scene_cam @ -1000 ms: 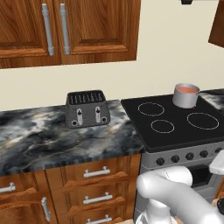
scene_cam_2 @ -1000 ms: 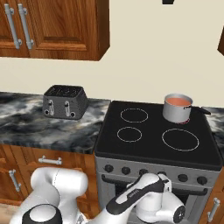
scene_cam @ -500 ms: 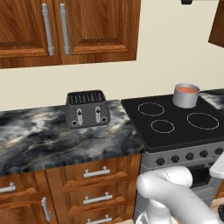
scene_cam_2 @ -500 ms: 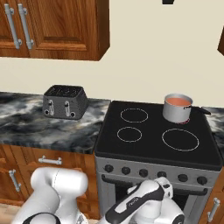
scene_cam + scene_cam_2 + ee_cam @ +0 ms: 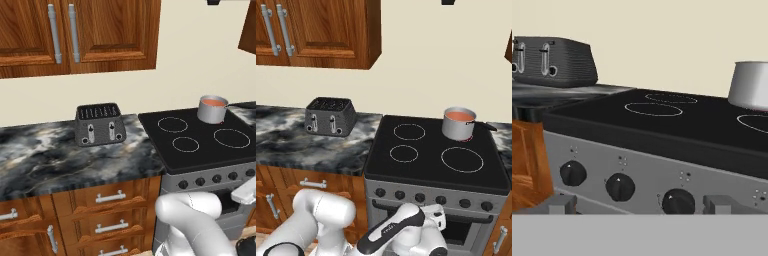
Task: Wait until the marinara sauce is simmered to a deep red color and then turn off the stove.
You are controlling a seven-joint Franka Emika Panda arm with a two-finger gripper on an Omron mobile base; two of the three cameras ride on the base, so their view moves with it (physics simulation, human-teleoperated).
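- One stove (image 5: 431, 165): black glass top, four white ring burners, a row of black knobs (image 5: 620, 186) on the grey steel front.
- One small silver saucepan (image 5: 458, 125) on the far right burner, handle pointing right.
- One dark slotted toaster (image 5: 99, 124) on the counter left of the stove.
- Dark marbled countertop (image 5: 45, 160); wooden drawers below, wooden wall cabinets (image 5: 80, 35) above, cream wall.
- Marinara sauce (image 5: 458, 116): smooth orange-red surface inside the saucepan, close to the rim.
- Gripper (image 5: 639, 205) low before the stove front at knob height, fingers spread fully wide, holding nothing, touching no knob.
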